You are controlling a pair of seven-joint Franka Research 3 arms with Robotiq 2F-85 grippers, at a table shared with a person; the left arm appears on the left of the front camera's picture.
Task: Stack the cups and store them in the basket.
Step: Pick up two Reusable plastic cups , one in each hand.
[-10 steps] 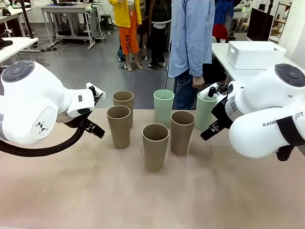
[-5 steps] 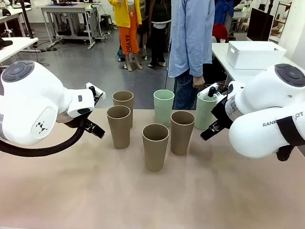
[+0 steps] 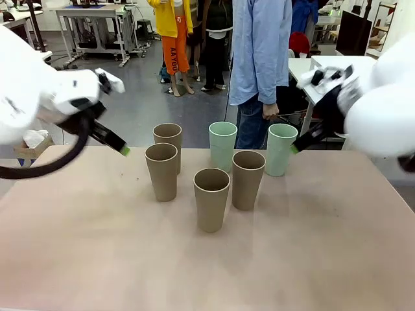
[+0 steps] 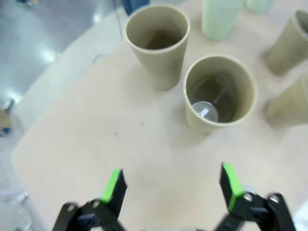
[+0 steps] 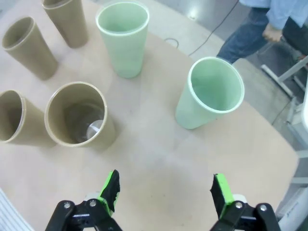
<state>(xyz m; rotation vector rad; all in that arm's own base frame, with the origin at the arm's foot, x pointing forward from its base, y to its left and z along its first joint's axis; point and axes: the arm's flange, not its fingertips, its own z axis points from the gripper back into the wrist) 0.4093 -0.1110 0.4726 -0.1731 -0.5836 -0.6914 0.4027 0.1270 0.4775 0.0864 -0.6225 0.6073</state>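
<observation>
hovering spread and empty, left end effector (image 4: pixel 172 185) and right end effector (image 5: pixel 166 191) hang over six cups (image 3: pixel 212 194) mid-frame on the bench (image 3: pixel 97 259); none stacked yet; both rising away from the cups.

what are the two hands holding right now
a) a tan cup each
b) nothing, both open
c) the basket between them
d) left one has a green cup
b: the left hand and the right hand both hang open over the table with nothing in them, and the cups stand free of both.
</observation>
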